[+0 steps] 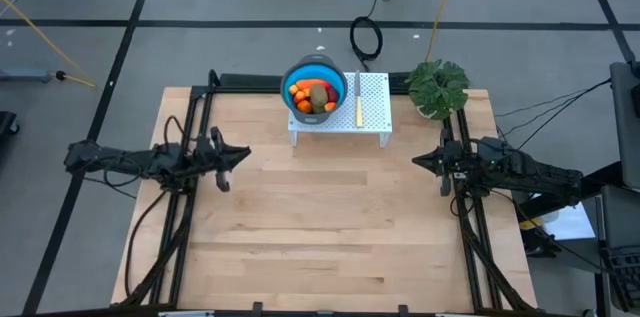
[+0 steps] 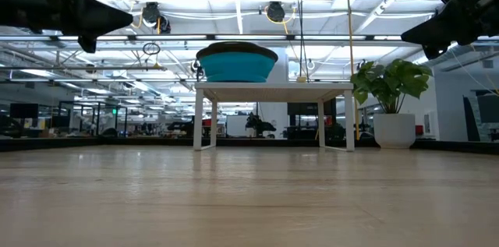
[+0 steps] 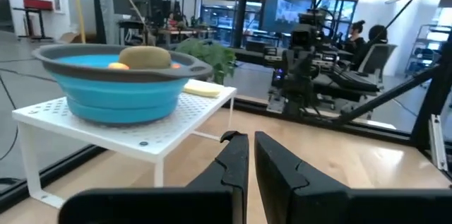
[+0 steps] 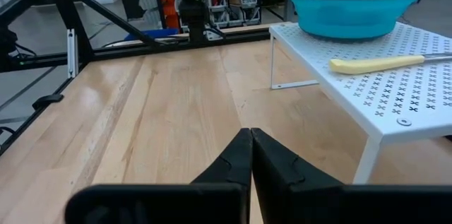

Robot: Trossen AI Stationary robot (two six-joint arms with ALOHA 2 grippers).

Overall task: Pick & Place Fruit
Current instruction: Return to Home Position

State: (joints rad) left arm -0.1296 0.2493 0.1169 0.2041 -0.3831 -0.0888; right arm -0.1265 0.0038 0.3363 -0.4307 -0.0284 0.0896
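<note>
Nearest to us are the two dark fingers of each hand. Those of the left hand (image 3: 248,138) are drawn together with only a thin slit between them and grasp nothing. Those of the right hand (image 4: 249,132) are clenched tip to tip, also empty. Both hands hang above the wooden table (image 1: 320,227), one over its left side and one over its right. They point inward at each other and are well apart from everything else. We count one white perforated shelf (image 1: 375,97) at the middle of the far edge, and on it one blue bowl (image 2: 234,66) with a grey rim. All the fruit (image 1: 317,94) we can see lies heaped in that bowl. One brown-green oval (image 1: 318,96) sits on top, flat, its long axis running from the shelf's front toward its back. Around it we make out at least three small orange-red bits and some darker red, but the pile is too tight to count further. One knife (image 1: 358,107) lies on the shelf just beside the bowl, on the right. Its long axis runs the same way as the oval's, with the pale-yellow handle toward the front and the thin blade toward the far edge. One potted plant (image 1: 438,87) stands at the far right corner.
</note>
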